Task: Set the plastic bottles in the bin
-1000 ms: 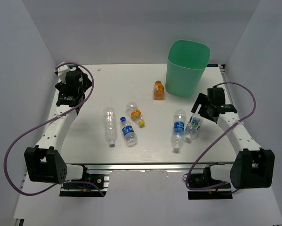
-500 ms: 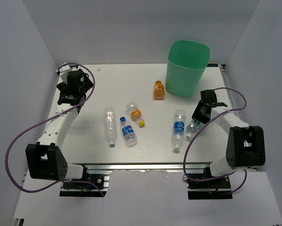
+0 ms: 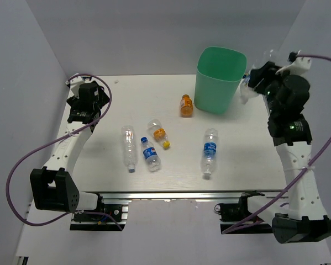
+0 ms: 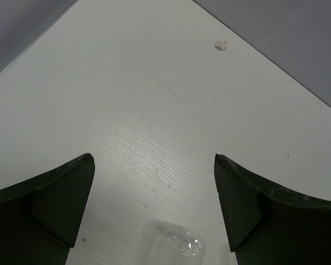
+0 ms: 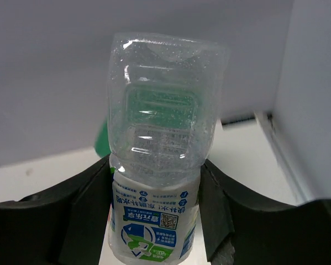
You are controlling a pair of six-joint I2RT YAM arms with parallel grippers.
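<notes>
The right hand (image 3: 253, 83) is clenching a clear bottle (image 5: 159, 138) high in the air, base pointing outward, just right of the bin (image 3: 215, 88) — its mouth is lying leftward — while the far-off left hand (image 4: 153, 160) is hanging open.

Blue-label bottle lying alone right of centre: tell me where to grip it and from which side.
Grip the bottle across its labelled middle, probably coming straight down from above. It lies flat, base toward the bin, cap toward the near edge, so fingers should close left-right across its round body; nothing crowds either flank.
</notes>
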